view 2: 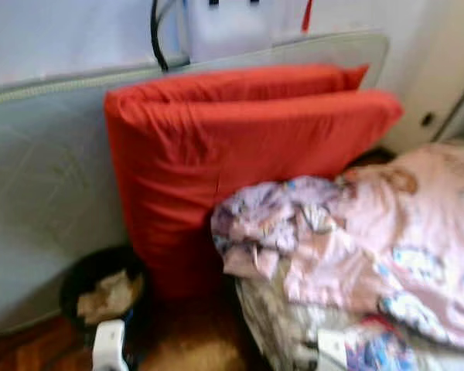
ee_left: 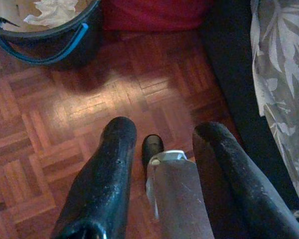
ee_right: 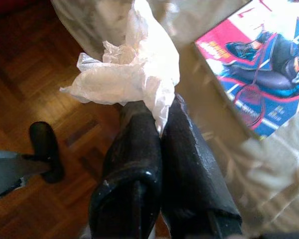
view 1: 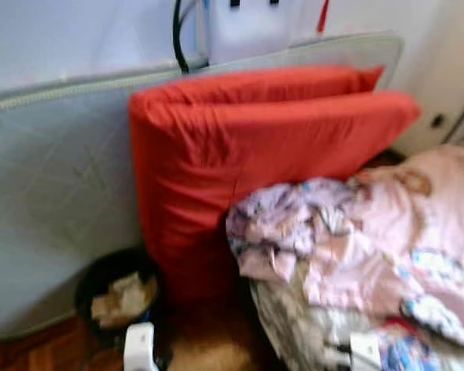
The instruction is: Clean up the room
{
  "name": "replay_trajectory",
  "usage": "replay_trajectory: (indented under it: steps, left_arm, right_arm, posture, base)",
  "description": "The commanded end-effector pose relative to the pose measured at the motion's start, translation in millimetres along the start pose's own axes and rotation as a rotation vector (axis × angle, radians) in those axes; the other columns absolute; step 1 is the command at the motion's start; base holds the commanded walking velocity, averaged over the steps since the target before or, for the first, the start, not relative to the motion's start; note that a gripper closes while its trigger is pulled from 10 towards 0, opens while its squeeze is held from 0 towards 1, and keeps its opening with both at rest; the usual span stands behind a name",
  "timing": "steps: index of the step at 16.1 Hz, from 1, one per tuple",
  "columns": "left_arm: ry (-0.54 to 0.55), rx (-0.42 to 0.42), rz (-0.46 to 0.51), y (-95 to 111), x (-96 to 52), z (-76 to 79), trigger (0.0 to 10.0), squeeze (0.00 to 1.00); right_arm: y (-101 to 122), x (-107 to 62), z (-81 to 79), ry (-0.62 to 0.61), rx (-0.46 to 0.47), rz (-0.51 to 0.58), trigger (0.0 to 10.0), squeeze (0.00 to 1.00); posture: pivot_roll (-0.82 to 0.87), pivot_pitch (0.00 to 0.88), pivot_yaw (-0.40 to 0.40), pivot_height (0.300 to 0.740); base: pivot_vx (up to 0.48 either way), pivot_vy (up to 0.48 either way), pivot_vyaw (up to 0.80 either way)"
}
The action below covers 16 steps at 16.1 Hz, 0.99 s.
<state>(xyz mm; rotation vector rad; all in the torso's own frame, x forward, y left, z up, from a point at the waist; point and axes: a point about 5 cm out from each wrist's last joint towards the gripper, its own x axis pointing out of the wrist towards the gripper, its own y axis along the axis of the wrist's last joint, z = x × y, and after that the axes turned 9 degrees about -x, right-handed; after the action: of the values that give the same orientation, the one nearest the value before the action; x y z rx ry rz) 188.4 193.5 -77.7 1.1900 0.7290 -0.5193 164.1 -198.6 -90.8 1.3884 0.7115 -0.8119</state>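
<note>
white tissue pinched in right gripper; left gripper spread, pointing floorward

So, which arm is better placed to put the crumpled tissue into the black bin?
The right. Its pincer is shut on the crumpled tissue, so it only needs to swing across to the black bin on the robot's left. The left pincer is open with nothing between its fingers, above the parquet floor.

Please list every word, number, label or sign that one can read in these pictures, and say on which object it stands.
No text can be read with certainty.
magazine lying on the bedding: bold yellow lettering at its top left corner, too blurred to read.
magazine, top edge: a cut-off mark, perhaps a "7", not certain.
crumpled tissue in the right tool: no print.
</note>
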Motion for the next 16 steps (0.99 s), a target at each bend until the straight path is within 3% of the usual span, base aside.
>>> replay_trajectory:
  steps: [1, 16]
  left_arm:
    - [0.005, 0.018, -0.009, 1.2, 0.3, -1.7, 10.0, 0.0]
    - [0.007, 0.027, -0.008, 2.9, -0.6, -7.1, 10.0, 0.0]
  right_arm:
    - [2.5, 0.5, -1.2, 0.001, -0.002, 0.008, 10.0, 0.0]
    - [-1.6, 0.2, -8.8, 0.015, 0.026, -0.002, 10.0, 0.0]
  posture:
    - [0.0, 0.012, -0.016, 0.74]
    - [0.01, 0.037, 0.001, 0.74]
  base:
    - [0.0, 0.352, 0.0]
    - [0.0, 0.358, 0.0]
